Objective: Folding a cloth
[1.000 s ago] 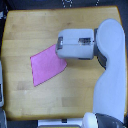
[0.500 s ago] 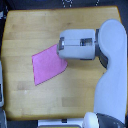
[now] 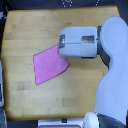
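In the exterior view, little differs from half a second ago: my arm (image 3: pixel 107 75) has moved a little to the right and toward the far edge and the cloth (image 3: pixel 48 65) has slid a little to the right with it. My gripper (image 3: pixel 61 47) is hidden under its grey housing, so I cannot tell how its fingers stand. The cloth lies near the table's middle, its right side lifted at my gripper, a plain pink-magenta sheet, one corner tucked beneath my gripper, the opposite corner pointing toward the table's near edge.
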Robot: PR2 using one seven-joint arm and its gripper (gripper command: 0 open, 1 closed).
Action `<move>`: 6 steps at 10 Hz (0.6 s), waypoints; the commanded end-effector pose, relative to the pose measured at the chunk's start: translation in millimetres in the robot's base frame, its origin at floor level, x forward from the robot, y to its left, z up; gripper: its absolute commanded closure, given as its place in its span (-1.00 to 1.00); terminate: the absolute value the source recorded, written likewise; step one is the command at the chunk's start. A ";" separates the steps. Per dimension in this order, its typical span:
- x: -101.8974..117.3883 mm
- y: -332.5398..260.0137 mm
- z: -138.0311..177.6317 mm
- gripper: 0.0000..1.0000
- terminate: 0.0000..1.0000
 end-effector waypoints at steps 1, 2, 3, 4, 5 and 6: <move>-7.6 48.6 63.4 1.00 -1.00; -10.3 52.7 65.6 1.00 -1.00; -27.5 84.5 70.2 1.00 -1.00; -31.3 90.1 70.3 1.00 -1.00; -45.8 115.7 68.5 1.00 -1.00; -59.0 135.9 68.0 1.00 -1.00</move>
